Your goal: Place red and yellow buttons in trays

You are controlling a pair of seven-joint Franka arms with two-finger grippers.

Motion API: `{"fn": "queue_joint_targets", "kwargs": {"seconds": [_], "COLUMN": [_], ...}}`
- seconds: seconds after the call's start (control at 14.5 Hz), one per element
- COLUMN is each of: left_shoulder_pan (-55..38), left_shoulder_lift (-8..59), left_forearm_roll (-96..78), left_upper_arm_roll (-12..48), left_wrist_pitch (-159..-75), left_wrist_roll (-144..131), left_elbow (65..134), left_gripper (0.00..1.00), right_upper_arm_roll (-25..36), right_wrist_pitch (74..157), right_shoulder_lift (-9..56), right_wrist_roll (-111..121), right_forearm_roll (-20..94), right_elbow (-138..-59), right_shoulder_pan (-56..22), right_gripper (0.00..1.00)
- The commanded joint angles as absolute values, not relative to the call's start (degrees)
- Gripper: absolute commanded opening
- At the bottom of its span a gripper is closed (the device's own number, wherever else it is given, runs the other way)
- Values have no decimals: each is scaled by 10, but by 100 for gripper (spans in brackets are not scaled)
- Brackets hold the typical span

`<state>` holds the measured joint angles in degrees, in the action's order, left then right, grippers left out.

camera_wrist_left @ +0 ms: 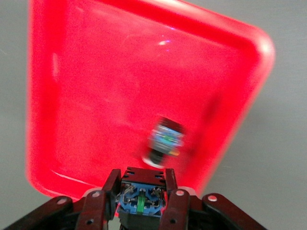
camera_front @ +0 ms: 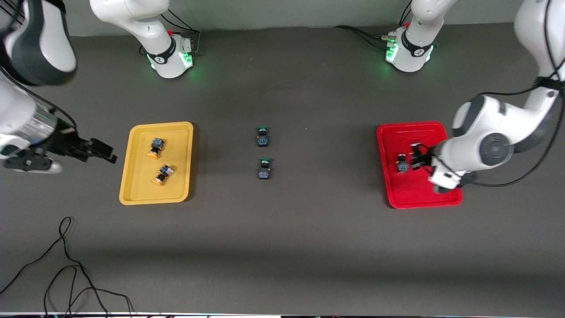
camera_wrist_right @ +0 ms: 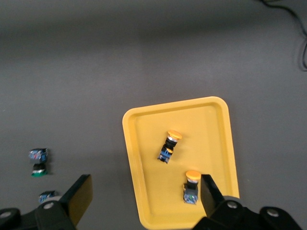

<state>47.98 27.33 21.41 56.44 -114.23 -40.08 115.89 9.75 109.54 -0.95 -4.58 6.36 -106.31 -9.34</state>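
Observation:
The red tray (camera_front: pixel 419 196) lies toward the left arm's end of the table. My left gripper (camera_front: pixel 416 155) is over it, shut on a button whose blue-black body (camera_wrist_left: pixel 141 197) shows between the fingers; its cap is hidden. Another button (camera_front: pixel 402 164) lies in the red tray beside the gripper and looks blurred in the left wrist view (camera_wrist_left: pixel 165 141). The yellow tray (camera_front: pixel 132 194) holds two yellow-capped buttons (camera_front: pixel 156 148) (camera_front: pixel 162 174). My right gripper (camera_front: pixel 103 152) is open and empty, over the table beside the yellow tray. The right wrist view shows the yellow tray (camera_wrist_right: pixel 144 191) and both buttons (camera_wrist_right: pixel 169 146) (camera_wrist_right: pixel 191 187).
Two green-capped buttons (camera_front: pixel 262 136) (camera_front: pixel 264 168) lie mid-table between the trays; they also show in the right wrist view (camera_wrist_right: pixel 37 161) (camera_wrist_right: pixel 48 196). Black cables (camera_front: pixel 66 265) lie near the front edge at the right arm's end.

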Motion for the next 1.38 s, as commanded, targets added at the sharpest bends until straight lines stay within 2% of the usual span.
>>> {"fn": "queue_joint_targets", "kwargs": {"seconds": [0.0, 0.28, 0.34, 0.41, 0.48, 0.62, 0.83, 1.31], "left_shoulder_pan": [537, 543, 541, 540, 540, 540, 542, 547], "left_shoulder_lift": [250, 278, 286, 289, 289, 280, 266, 265], "left_forearm_roll": [276, 346, 351, 351, 351, 350, 347, 266], "left_upper_arm_roll": [574, 535, 529, 526, 525, 526, 560, 641], "left_wrist_pitch": [-1230, -1340, -1345, -1345, -1344, -1329, -1247, -964], "left_wrist_roll": [-358, -346, -346, -342, -338, -339, -335, -237], "left_elbow": [1242, 1292, 1290, 1286, 1283, 1271, 1220, 1015], "left_gripper": [0, 0, 9, 44, 97, 100, 100, 100], "right_upper_arm_roll": [40, 33, 33, 33, 31, 32, 34, 35], "right_wrist_pitch": [1051, 1046, 1046, 1043, 1032, 1013, 1012, 1027], "right_shoulder_lift": [-12, -16, -15, -14, -12, -15, -13, -12], "right_wrist_roll": [-34, -33, -34, -34, -36, -34, -37, -35], "right_forearm_roll": [42, 40, 39, 35, 18, -14, -14, -6], "right_elbow": [-1021, -1024, -1024, -1024, -1024, -1024, -1021, -1022], "right_shoulder_pan": [-42, -40, -40, -41, -43, -51, -51, -52], "right_gripper": [100, 100, 100, 100, 100, 100, 100, 100]}}
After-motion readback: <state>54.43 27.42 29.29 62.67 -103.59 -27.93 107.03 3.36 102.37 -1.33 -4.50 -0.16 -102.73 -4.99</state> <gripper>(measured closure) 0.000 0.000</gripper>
